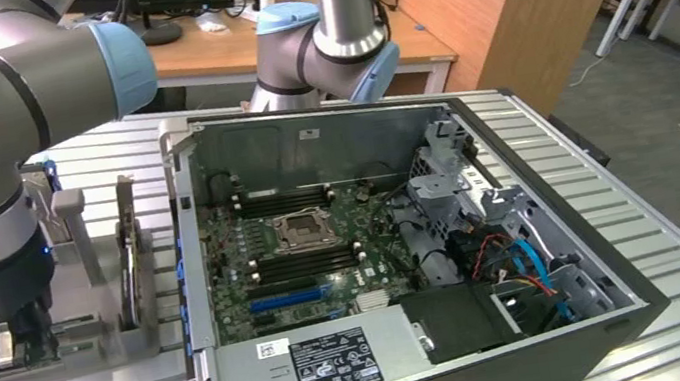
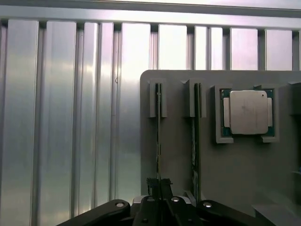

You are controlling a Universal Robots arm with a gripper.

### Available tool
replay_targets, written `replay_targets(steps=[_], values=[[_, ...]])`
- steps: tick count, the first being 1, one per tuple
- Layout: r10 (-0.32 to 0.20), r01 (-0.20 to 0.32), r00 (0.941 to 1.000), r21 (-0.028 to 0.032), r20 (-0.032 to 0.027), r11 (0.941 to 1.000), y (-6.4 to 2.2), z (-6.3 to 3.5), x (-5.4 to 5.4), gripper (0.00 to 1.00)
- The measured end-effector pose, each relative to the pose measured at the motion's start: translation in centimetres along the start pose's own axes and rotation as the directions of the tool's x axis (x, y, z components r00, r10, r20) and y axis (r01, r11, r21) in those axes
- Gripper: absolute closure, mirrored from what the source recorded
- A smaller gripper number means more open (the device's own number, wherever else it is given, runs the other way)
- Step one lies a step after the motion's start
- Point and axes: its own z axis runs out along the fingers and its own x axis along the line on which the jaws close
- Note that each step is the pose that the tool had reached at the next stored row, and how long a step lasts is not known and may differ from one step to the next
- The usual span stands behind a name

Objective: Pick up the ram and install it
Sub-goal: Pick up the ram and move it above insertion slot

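Claw (image 2: 159,184) down at grey holder (image 2: 176,150), which sits on exterior view's left of open computer case (image 1: 304,135). In wrist view I see fingers (image 2: 151,189) together, clamped on ram (image 2: 158,136). Ram stands on edge, its far end in holder's slot guide. Second stick (image 2: 194,141) stands just beside it in next slot, untouched. Processor chip (image 2: 248,112) lies flat in own pocket beyond that. Motherboard (image 1: 308,246) inside case, well apart from claw. Holder rests on slatted metal table (image 2: 70,117).

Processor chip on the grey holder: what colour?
The processor chip is silver with a teal-green rim; clearest in the wrist view.
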Motion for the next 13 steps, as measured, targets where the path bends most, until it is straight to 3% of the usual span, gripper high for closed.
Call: replay_targets(steps=[5, 13], values=[[0.0, 0.0, 1.0, 0.0001, 0.0003, 1.0, 0.06, -1.57, -0.1, 0.88], [0.0, 0.0, 1.0, 0.0001, 0.0002, 1.0, 0.17, -5.18, -0.2, 0.88]])
